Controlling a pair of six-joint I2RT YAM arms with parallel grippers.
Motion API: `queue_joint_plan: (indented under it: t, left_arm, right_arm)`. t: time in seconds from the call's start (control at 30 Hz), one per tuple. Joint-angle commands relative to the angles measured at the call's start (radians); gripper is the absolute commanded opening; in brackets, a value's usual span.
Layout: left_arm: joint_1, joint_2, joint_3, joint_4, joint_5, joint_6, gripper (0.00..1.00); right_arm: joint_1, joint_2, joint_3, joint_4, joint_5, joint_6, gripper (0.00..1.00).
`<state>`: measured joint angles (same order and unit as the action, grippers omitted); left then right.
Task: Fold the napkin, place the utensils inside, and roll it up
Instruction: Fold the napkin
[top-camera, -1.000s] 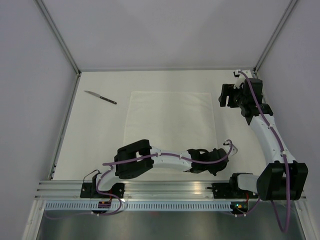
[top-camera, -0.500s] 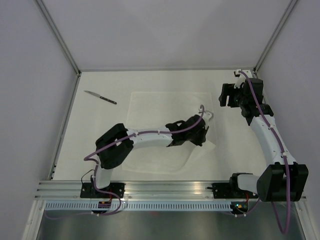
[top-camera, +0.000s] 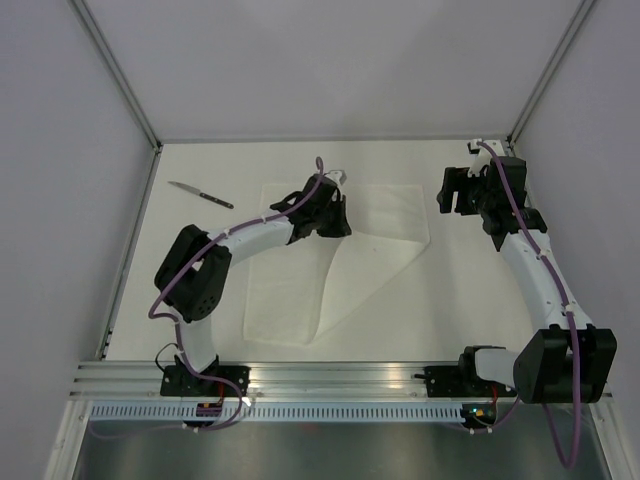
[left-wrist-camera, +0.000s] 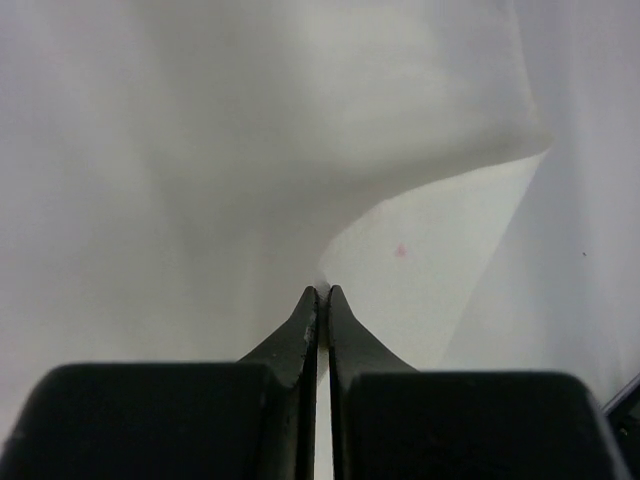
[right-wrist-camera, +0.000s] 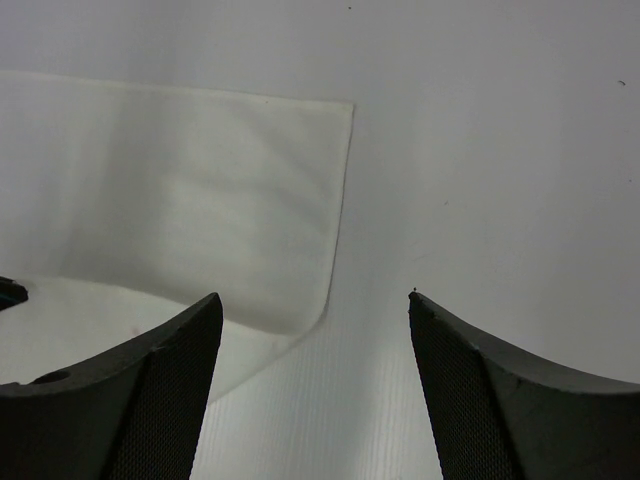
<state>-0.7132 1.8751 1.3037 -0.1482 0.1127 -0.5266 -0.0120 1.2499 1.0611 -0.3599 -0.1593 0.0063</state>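
Here, the thin, soft, white square napkin (top-camera: 380, 245) lies mid-table, 1 corner pinched in the left gripper's (left-wrist-camera: 322, 293) closed fingers and folded diagonally over. The right gripper (right-wrist-camera: 314, 300) hovers by its far-right corner, fingers spread. A slim dark-grey knife (top-camera: 200, 194) lies far-left.

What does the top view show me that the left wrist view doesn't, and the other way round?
Only top: the knife left of the napkin, the open right pincer off its right edge, and one corner folded diagonally across. Only left wrist: the left pincer tips pressed shut on the raised sheet. Both: napkin and left pincer.
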Motion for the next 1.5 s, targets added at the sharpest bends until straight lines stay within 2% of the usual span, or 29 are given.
queue_joint_plan:
  t: [0.0,0.23,0.53,0.67,1.0,1.47]
  left_arm:
    - [0.069,-0.065,0.042,-0.088,0.03,-0.03,0.02]
    - [0.207,-0.048,0.123,-0.188,0.03,0.01,0.02]
    - [0.313,0.022,0.282,-0.278,0.048,0.045,0.02]
    - [0.339,0.056,0.338,-0.3,0.058,0.05,0.02]
    - [0.411,0.091,0.361,-0.31,0.09,0.057,0.02]
    - [0.449,0.147,0.434,-0.333,0.111,0.063,0.02]
  right_arm:
    - [0.003,-0.02,0.03,-0.004,-0.003,0.001,0.81]
    - [0.003,-0.017,0.031,-0.01,-0.016,0.001,0.81]
    - [0.003,-0.017,0.031,-0.016,-0.026,0.001,0.81]
    - [0.003,-0.018,0.031,-0.016,-0.031,0.003,0.81]
    - [0.003,-0.02,0.031,-0.019,-0.036,0.001,0.81]
    - [0.003,-0.014,0.031,-0.022,-0.042,0.003,0.8]
